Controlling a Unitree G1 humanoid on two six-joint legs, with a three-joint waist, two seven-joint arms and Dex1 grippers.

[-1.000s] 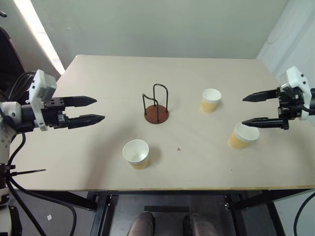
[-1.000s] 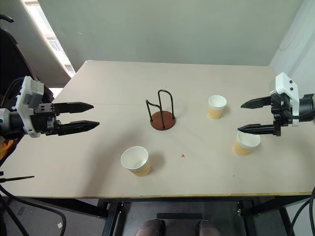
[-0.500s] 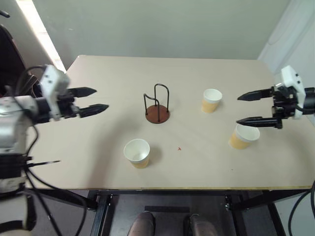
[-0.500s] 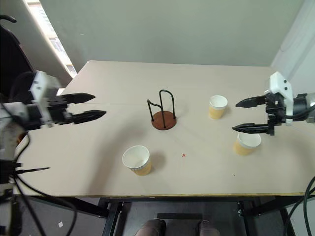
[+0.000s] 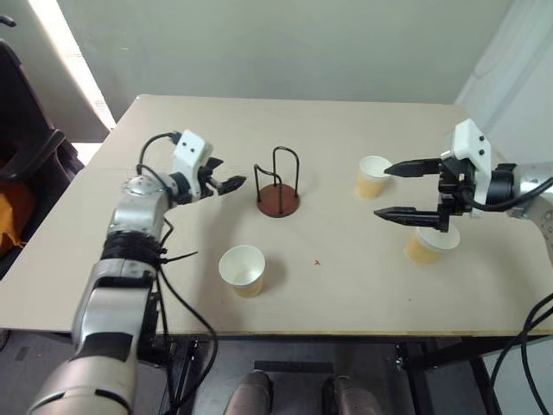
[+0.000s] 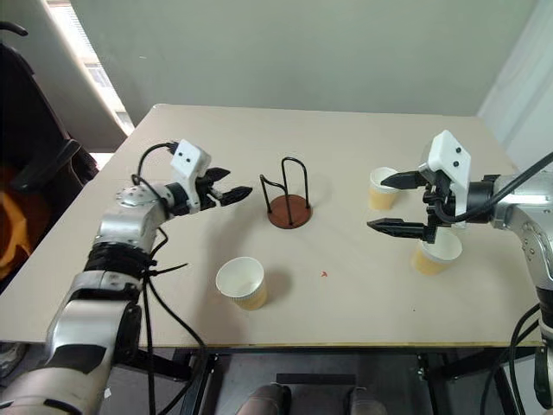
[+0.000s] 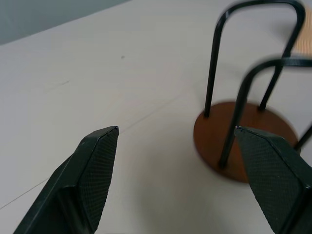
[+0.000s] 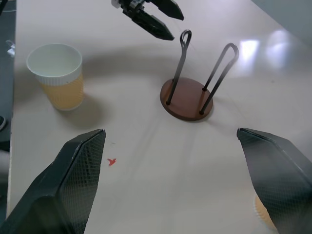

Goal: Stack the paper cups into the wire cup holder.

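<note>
Moved since a second ago: left gripper (image 5: pixel 229 183) has swung in from the table's left edge to just beside the wire cup holder (image 5: pixel 277 185); right gripper (image 5: pixel 399 188) has drifted inward, toward the middle of the table.
Left arm: stretched forward over the table (image 5: pixel 346 130), fingers pointing nearly level at the holder's left side, not touching it.
Left claw: jaws spread wide, empty.
Right arm: reaches in from the right, fingers aimed left and slightly down.
Right claw: jaws wide apart, empty, hovering between the far cup (image 5: pixel 372 176) and the right cup (image 5: pixel 429 245).
Holder: upright mid-table, no cup in it.
Near cup (image 5: pixel 241 270): upright by the front edge, well apart from both claws.
</note>
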